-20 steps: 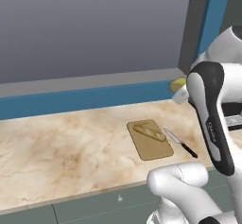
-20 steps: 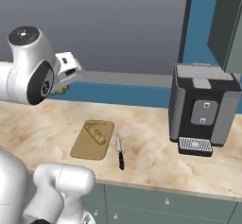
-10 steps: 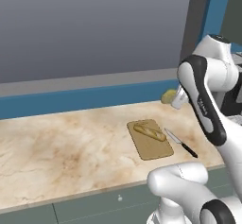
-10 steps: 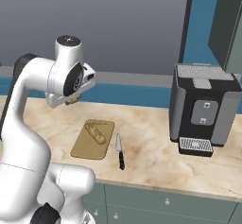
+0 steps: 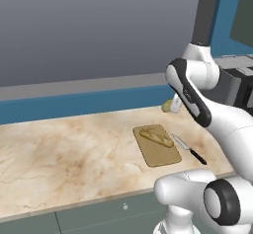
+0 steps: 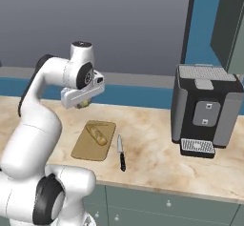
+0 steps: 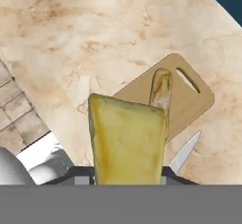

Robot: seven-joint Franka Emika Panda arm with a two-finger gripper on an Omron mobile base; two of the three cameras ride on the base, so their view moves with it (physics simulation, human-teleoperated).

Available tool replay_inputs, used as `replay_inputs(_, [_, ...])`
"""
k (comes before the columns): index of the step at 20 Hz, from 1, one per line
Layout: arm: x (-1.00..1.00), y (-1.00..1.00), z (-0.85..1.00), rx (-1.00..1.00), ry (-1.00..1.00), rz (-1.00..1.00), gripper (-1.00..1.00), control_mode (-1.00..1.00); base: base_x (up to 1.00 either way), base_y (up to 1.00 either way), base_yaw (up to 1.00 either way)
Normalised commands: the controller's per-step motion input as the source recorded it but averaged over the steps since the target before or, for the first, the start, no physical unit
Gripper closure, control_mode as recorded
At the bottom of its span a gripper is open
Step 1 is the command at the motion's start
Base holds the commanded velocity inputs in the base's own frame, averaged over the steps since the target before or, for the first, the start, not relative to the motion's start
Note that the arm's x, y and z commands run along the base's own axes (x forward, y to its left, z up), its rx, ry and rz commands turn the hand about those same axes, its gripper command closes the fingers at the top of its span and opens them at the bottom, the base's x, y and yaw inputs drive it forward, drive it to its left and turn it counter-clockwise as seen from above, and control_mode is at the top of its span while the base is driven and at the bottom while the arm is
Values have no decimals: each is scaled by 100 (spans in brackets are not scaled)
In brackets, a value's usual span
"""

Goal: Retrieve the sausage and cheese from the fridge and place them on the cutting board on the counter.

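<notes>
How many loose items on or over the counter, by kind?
Food: 2, a yellow cheese wedge held in the gripper, a pale yellowish elongated loaf on the board
Boards: 1, tan wooden cutting board
Knives: 1, dark-handled knife
Appliances: 1, grey coffee machine
Total: 5

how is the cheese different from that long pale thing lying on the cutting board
The cheese is a blocky yellow wedge; the pale item is slim and elongated. The cheese is held in the shut gripper above the counter; the pale item lies flat on the cutting board. Both are yellowish.
</notes>
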Motion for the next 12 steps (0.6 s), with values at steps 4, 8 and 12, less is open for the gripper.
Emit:
replay_inputs(4, [75, -6, -63, -7, 9, 0, 100, -100, 0, 0, 0])
replay_inputs(8, [79, -9, -75, -9, 3, 0, 100, -100, 0, 0, 0])
replay_inputs(12, [68, -8, -66, -4, 4, 0, 100, -100, 0, 0, 0])
